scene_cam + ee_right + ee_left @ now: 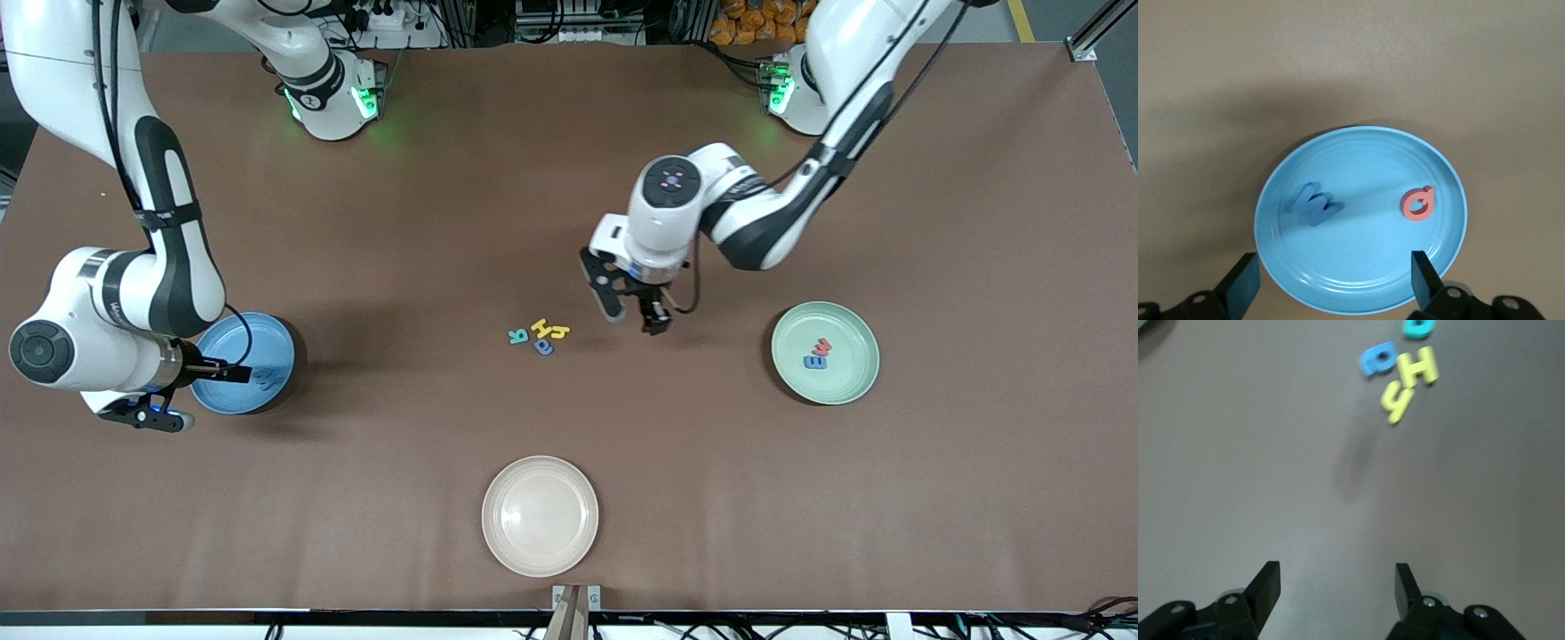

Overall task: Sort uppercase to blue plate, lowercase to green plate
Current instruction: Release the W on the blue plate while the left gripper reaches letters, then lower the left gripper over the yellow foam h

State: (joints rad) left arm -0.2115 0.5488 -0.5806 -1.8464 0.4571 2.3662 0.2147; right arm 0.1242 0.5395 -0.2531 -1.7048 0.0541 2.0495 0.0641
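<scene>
The blue plate (222, 342) (1358, 280) lies at the right arm's end of the table. It holds two uppercase letters, a blue W (264, 380) (1315, 205) and a red Q (1418, 203). My right gripper (191, 396) (1331, 277) hangs open and empty over that plate's rim. Mid-table lie a teal R (518, 336) (1418, 328), a yellow H (540, 327) (1418, 368), a small yellow letter (558, 333) (1397, 403) and a blue a (543, 347) (1377, 360). Beside them, over bare table, my left gripper (633, 318) (1338, 587) is open and empty. The green plate (853, 382) holds lowercase red w (822, 346) and blue m (814, 361).
A cream-white plate (540, 516) with nothing in it sits near the table's front edge, nearer to the camera than the letter cluster. The brown tabletop (400, 267) is bare between the plates.
</scene>
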